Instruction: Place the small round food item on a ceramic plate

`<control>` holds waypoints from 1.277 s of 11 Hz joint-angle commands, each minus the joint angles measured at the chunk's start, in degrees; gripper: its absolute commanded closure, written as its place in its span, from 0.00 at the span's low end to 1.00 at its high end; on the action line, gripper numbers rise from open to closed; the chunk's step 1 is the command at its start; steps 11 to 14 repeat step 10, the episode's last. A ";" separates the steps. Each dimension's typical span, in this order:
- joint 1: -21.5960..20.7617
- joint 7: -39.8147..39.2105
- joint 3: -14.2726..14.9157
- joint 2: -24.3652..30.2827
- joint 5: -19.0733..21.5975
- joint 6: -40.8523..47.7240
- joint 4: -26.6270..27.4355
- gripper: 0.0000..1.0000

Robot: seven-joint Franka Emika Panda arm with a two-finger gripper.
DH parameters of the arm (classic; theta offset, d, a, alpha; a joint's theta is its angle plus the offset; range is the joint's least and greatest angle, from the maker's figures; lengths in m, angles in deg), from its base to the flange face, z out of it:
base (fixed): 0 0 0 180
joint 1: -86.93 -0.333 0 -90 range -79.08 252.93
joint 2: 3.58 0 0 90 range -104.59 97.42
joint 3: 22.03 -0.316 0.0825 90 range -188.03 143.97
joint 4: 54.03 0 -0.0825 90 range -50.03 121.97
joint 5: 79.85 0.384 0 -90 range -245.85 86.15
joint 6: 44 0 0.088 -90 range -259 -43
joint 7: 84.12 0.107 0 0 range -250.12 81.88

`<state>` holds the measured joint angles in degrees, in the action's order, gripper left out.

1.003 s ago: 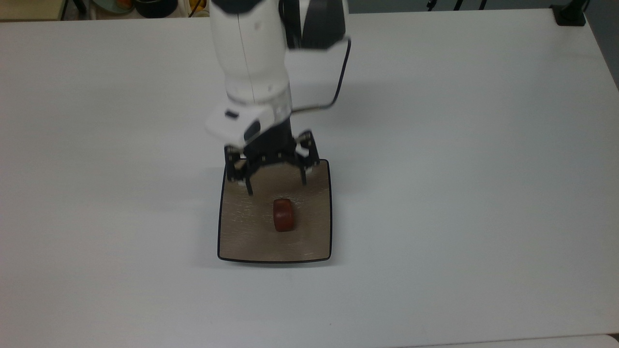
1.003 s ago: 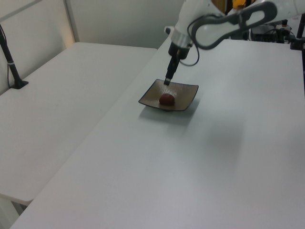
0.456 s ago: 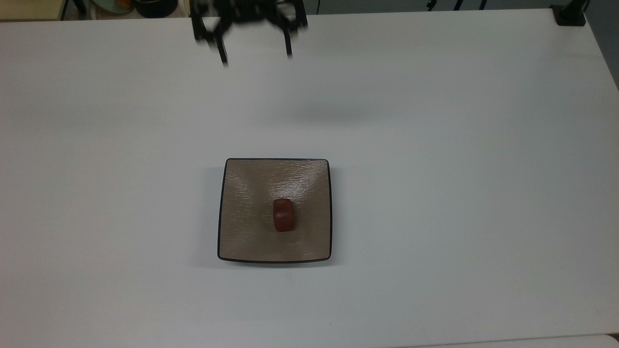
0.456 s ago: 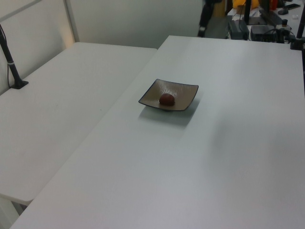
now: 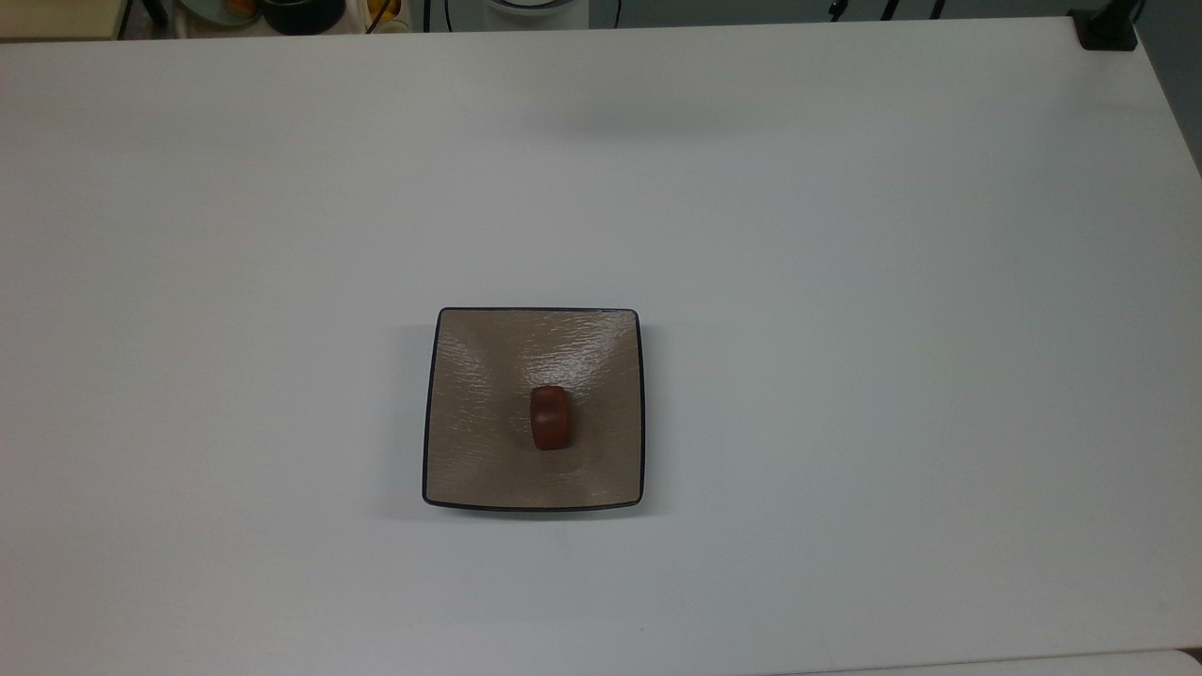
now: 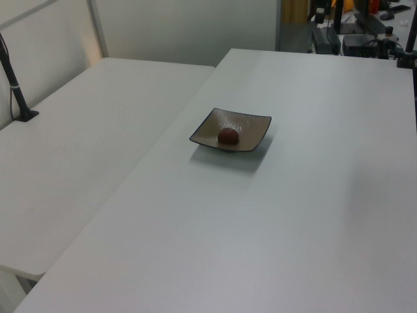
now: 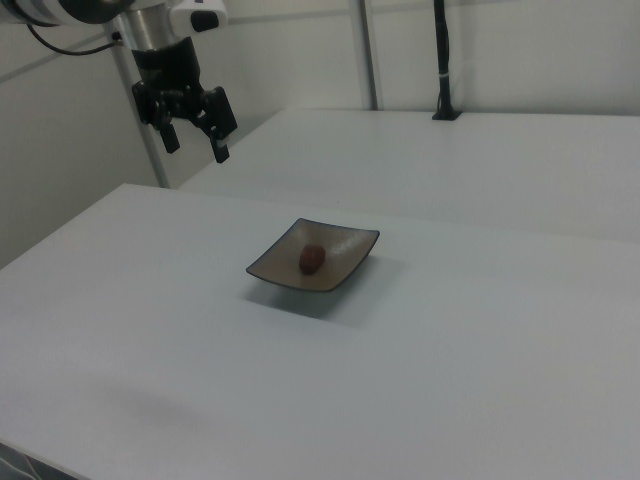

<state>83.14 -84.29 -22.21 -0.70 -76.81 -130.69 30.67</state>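
Fingers [image 7: 221, 148] spread wide, holding nothing

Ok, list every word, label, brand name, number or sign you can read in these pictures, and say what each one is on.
None can be read in any view.
The ceramic plate shows a rippled glaze with no lettering.
The small round food item is unmarked.
The white table is bare of print.
The tool, open and raised in the right view, shows no legible marking.
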 commanded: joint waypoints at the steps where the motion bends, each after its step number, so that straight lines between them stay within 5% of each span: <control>1: -1.04 1.23 0.62 4.92 -0.76 -0.49 7.91 0.00; 5: -1.31 -1.49 0.80 5.20 -0.50 -8.65 12.23 0.00; 14: -1.66 -1.24 0.80 4.94 -0.23 -10.17 12.95 0.00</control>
